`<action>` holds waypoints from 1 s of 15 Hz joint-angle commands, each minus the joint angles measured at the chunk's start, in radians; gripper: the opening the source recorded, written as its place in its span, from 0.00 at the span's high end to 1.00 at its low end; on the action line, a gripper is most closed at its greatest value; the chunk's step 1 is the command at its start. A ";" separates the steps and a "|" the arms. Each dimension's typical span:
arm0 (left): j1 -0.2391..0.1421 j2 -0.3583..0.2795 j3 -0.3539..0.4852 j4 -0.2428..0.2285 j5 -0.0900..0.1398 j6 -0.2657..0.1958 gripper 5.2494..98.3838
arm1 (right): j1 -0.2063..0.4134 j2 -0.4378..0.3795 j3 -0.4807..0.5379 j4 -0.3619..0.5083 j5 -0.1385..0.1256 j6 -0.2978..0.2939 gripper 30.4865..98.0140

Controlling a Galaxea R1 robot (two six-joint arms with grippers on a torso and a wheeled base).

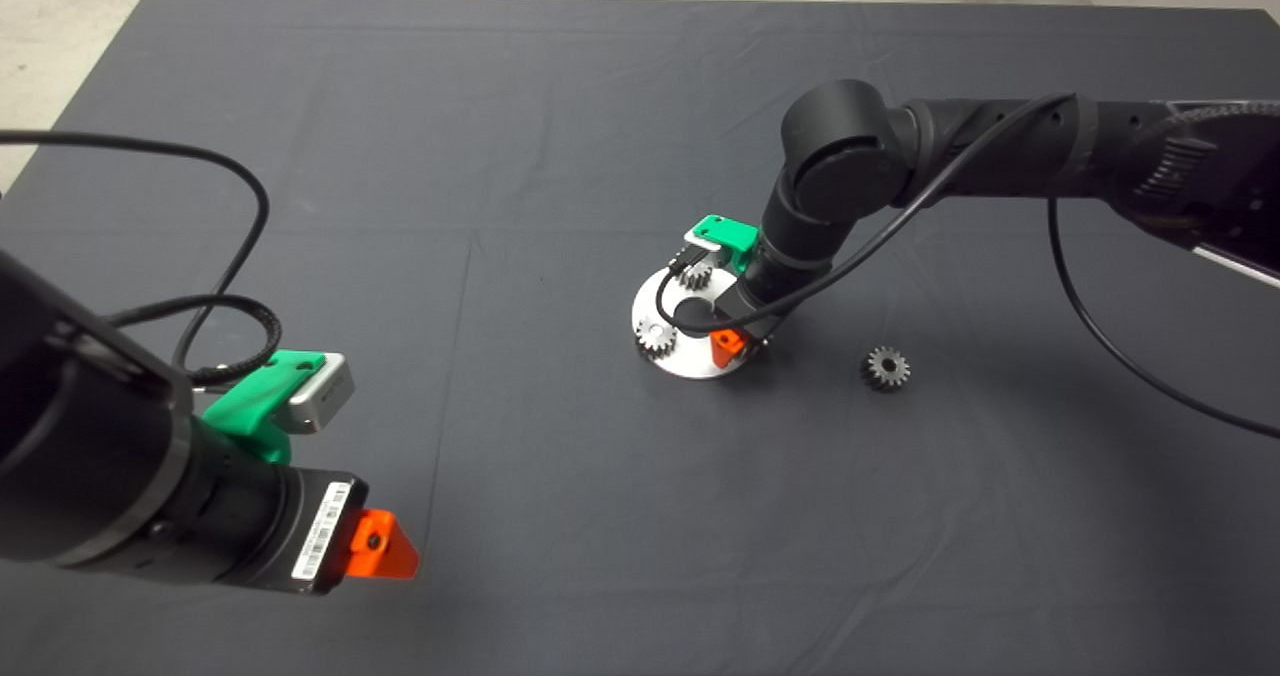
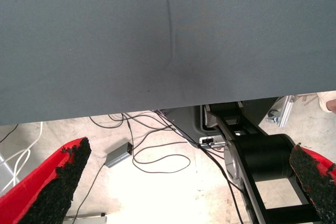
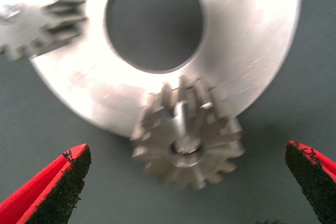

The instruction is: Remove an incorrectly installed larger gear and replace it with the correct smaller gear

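Robotics lab or test workshop. Evidence: dark mat spread over a worktable, bare concrete floor strewn with loose cables (one small grey box among them), aluminium framing.

Smaller gear sits on the plate's rim; larger gear lies apart.

Shiny metal larger gear (matt mat)
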 commanded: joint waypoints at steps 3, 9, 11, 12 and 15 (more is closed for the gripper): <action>-0.012 -0.002 0.014 -0.013 0.006 -0.001 0.01 | -0.001 0.006 -0.043 -0.084 -0.120 -0.008 0.00; -0.012 -0.002 0.014 -0.013 0.006 -0.001 0.01 | -0.001 0.006 -0.044 -0.084 -0.118 -0.004 0.00; -0.012 -0.002 0.014 -0.013 0.006 -0.001 0.01 | -0.001 0.006 -0.038 -0.082 -0.118 -0.004 0.01; -0.012 -0.002 0.014 -0.013 0.006 -0.001 0.01 | -0.001 0.006 -0.038 -0.082 -0.118 -0.001 0.03; -0.012 -0.002 0.015 -0.013 0.006 -0.001 0.01 | -0.001 0.006 -0.032 -0.079 -0.117 0.005 0.04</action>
